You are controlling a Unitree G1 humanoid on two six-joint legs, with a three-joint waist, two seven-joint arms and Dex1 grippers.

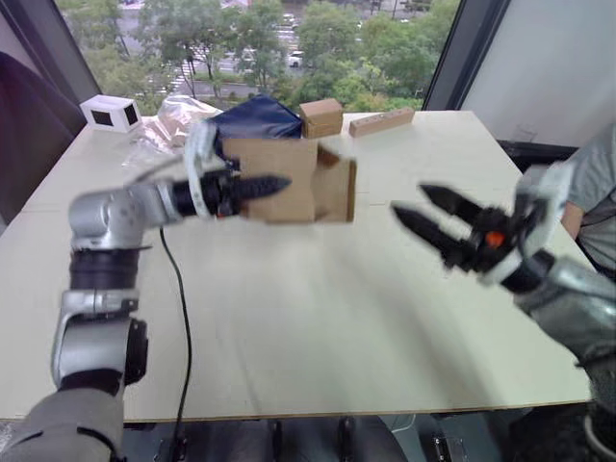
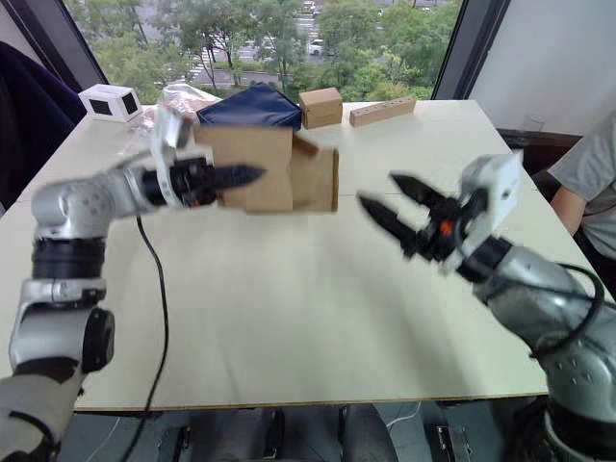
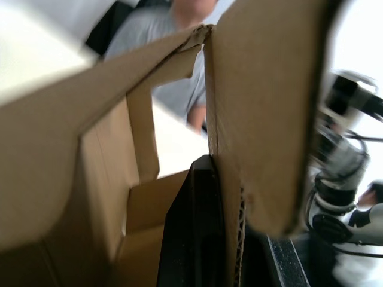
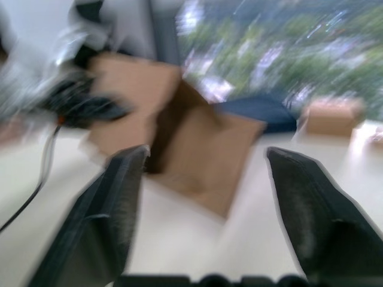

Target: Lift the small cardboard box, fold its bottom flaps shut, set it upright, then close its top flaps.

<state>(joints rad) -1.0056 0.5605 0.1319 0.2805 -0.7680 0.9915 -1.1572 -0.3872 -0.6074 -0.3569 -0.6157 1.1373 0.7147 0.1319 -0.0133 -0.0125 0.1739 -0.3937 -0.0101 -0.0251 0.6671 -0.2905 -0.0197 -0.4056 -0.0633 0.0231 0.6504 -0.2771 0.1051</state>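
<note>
My left claw (image 1: 274,183) is clamped on 1 wall of the small cardboard box (image 1: 289,180), which I'm carrying on its side above the far middle of the bench (image 1: 318,327), one finger inside as the left wrist view shows. The box's open end with its loose flaps (image 1: 339,188) faces my right claw (image 1: 423,214). That claw hangs spread wide and empty, near but apart, so I judge it is the one to press those flaps shut.
</note>
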